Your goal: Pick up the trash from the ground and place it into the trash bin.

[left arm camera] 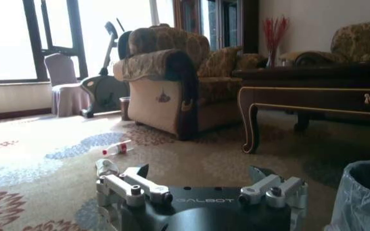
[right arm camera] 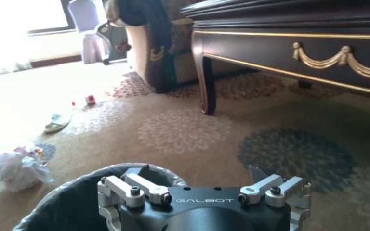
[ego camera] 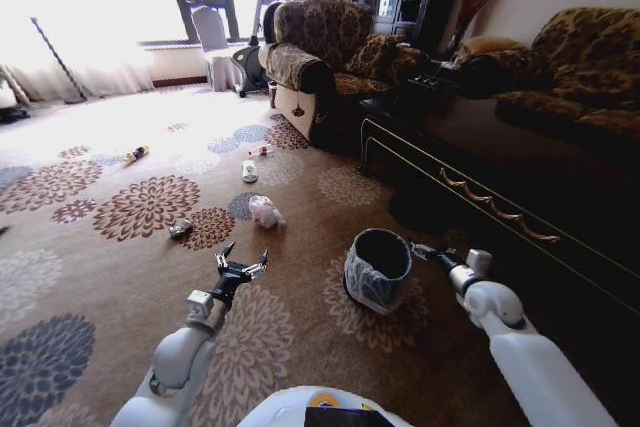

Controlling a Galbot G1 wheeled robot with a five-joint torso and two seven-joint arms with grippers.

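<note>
GALBOT is printed on both wrists. Left gripper (ego camera: 243, 268) spread open, empty, over carpet (ego camera: 120, 277); right gripper (right arm camera: 198, 175) open beside the bag-lined trash bin (ego camera: 378, 269). White plastic wad (ego camera: 265, 211) lies beyond.

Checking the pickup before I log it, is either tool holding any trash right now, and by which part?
Nothing is held. The left tool is open and empty above the carpet; the right tool is open and empty beside the trash bin.

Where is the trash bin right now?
In the head view, the trash bin stands on the carpet, right of centre, between the open left gripper and the right gripper, beside the dark table.
</note>
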